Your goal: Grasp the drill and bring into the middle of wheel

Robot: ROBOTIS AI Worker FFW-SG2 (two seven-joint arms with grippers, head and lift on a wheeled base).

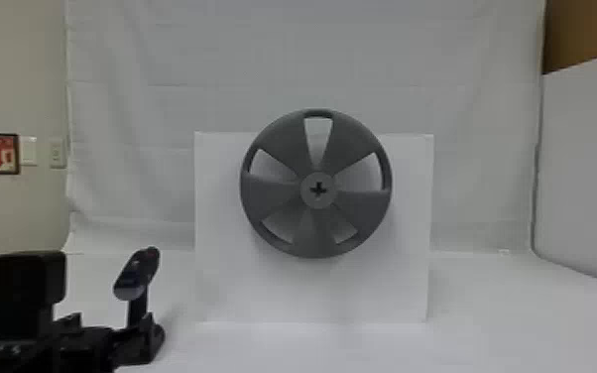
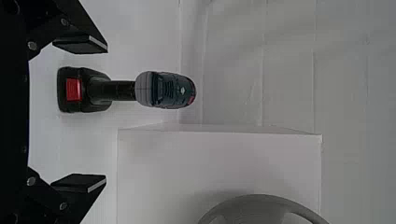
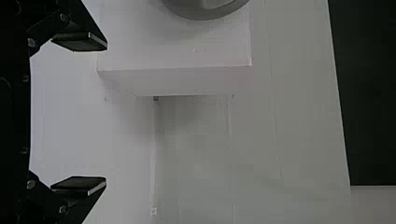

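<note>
Left tool (image 1: 111,321) open, drill (image 1: 136,278) upright just beyond it
The left tool's fingers stand apart, gripping nothing; the drill is on the bench (image 1: 481,317). To that tool's right, the grey wheel (image 1: 282,134) fronts a white box (image 1: 223,278). The right tool (image 3: 106,115) is spread and empty, the box ahead of it.

The right end effector (image 3: 106,114) is black with round grey screws (image 3: 31,42).

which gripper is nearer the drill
The left gripper: the drill stands beyond its open fingers, while the right gripper is on the wheel's other side.
</note>
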